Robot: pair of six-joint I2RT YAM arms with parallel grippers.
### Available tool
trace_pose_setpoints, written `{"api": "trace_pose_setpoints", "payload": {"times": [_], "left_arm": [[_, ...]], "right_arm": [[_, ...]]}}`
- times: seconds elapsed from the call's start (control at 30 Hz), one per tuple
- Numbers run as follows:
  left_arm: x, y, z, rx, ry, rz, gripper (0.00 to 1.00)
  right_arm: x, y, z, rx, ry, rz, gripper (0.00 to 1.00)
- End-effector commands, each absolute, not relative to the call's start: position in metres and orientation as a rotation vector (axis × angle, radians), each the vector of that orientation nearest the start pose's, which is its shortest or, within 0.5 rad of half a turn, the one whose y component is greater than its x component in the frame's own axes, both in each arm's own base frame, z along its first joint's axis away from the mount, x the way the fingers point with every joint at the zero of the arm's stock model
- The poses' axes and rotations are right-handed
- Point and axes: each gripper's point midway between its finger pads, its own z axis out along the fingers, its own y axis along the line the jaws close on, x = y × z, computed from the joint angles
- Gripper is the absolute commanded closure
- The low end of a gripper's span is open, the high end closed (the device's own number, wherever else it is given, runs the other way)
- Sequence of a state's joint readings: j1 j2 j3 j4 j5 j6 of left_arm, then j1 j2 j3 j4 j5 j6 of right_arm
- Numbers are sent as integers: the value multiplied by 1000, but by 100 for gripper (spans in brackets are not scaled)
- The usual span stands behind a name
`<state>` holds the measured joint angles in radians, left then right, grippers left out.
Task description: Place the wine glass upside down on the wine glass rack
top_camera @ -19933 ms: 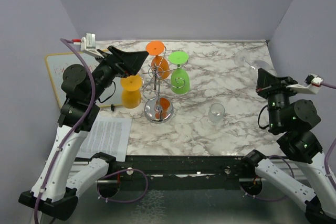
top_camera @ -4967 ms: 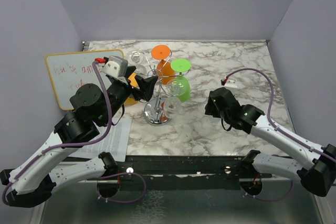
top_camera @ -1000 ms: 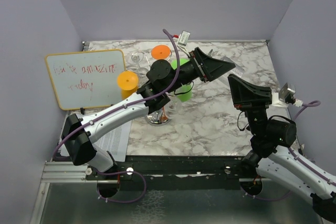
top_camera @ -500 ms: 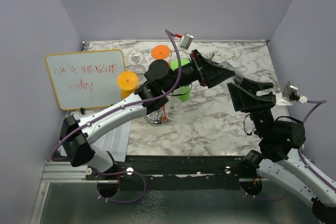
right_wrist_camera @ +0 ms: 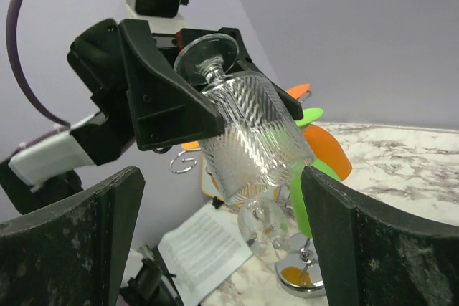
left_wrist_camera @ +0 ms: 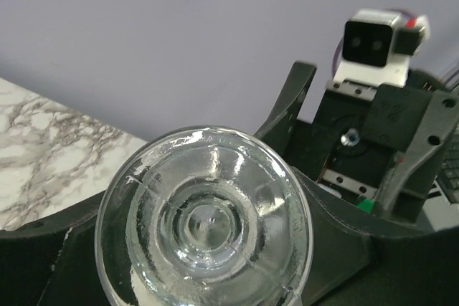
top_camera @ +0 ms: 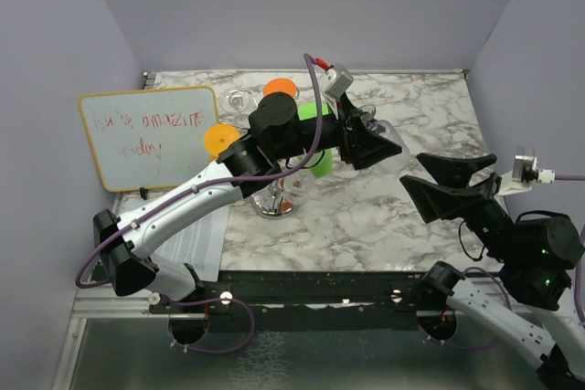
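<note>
L hand (top_camera: 373,142) is shut on the clear wine glass (right_wrist_camera: 251,141). Its black fingers pinch the glass up near the stem. In the right wrist view the glass is tilted, w/ the foot up top & the open end down low. It's up in the air, to the right of the rack (top_camera: 274,200). It's not on the rack & not touching it. The L arm goes across over the rack to get there.

R hand (top_camera: 419,171) is wide open w/ nothing in it. It sits near the glass but apart from it, fingers pointing that way. In its own view the glass shows between its two fingers (right_wrist_camera: 72,249), further off.

The rack stands on the marble table (top_camera: 411,107), w/ its shiny round base at the bottom. An orange glass (top_camera: 279,89), a green glass (top_camera: 309,109) & a yellow glass (top_camera: 222,139) hang on it, feet up.

A whiteboard (top_camera: 146,134) w/ red writing lies left of the rack. A sheet of paper (top_camera: 196,235) lies by the near edge, left of the base.
</note>
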<state>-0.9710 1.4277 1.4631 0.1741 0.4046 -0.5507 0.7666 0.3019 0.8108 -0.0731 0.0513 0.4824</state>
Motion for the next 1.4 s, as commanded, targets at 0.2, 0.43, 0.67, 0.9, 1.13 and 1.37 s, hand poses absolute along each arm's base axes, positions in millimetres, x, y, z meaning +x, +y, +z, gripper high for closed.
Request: {"api": "trace_pose_setpoints", "payload": {"times": [0.2,0.43,0.67,0.9,1.13,1.37], "left_arm": [[148,-405,464,995,1345,-1418,66],[143,-399,453,1062,1385,-1387,66],[140,-397,452,1045,1403,-1413,65],[137,-397,461,980,1398,-1484,40],[136,-397,469,880,1317,-1564,15],[153,-401,461,806,1308,-1505,8]], "right_arm": [[146,188,385,-517,1504,907,4],[154,205,383,-590,1476,907,6],[153,218,381,-614,1372,971,33],[159,225,392,-540,1226,1028,70],[161,216,423,-391,1049,1090,81],[157,213,437,-362,967,1125,82]]}}
